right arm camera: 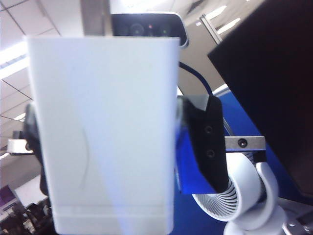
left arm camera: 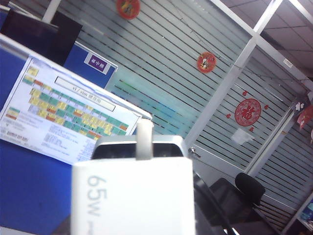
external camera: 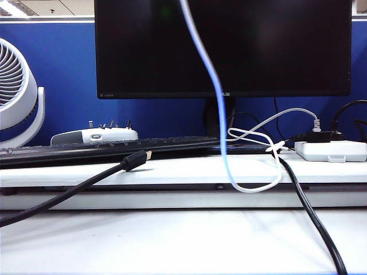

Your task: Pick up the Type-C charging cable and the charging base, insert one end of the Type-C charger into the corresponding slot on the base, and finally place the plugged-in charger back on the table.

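The left end effector (right arm camera: pixel 110 147) is clamped on the charging base (right arm camera: pixel 102 88), one black finger at each side; the right end effector, itself unseen, has jaws together.

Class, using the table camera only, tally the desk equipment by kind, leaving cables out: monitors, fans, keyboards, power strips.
Monitor: 1
Fan: 1
Keyboard: 1
Power strip: 1
Total: 4
Off that view, the left tool clamps the charging base; the right tool is shut, unseen.
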You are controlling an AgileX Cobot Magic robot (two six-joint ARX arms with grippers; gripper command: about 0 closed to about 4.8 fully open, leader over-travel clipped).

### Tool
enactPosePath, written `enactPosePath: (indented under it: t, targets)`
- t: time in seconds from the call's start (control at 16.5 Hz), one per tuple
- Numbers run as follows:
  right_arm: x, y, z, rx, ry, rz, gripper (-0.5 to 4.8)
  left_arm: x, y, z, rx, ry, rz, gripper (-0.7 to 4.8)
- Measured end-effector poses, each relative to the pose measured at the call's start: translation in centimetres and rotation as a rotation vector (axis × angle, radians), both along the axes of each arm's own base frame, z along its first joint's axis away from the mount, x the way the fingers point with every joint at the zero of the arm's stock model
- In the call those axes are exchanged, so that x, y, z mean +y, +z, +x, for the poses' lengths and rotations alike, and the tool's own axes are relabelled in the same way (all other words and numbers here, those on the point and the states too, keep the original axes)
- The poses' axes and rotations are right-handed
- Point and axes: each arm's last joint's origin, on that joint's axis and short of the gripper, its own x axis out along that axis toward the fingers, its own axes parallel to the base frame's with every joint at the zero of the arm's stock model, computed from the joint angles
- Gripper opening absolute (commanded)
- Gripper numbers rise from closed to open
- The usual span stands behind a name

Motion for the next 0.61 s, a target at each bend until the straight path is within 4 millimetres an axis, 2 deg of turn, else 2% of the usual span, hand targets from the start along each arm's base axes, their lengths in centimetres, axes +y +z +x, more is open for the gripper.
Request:
enactPosePath:
  t: [0.24,0.36,0.48,0.61]
  targets:
    - [-0.02,0.06,-0.06,-0.028,-0.009,-0.003,-0.01,0.01,0.1,-0.06,-0.002,0.002,-0.003,-0.06]
    - [-0.04,0.0,-0.02,0.045,0.024,0.043,-0.01,0.01,0.06,-0.06,-0.01,0.005,-0.001,-0.06]
    - [-0.25,-0.01,-0.04,-0.026,-0.011,0.007,-0.01,-0.01,0.05,-0.09,-0.017,0.006,-0.001,-0.06]
    - [-0.26,-0.02,-0.03,-0.001,-0.001,0.025,-0.01,-0.02,0.06,-0.1,-0.018,0.006,-0.001,-0.06]
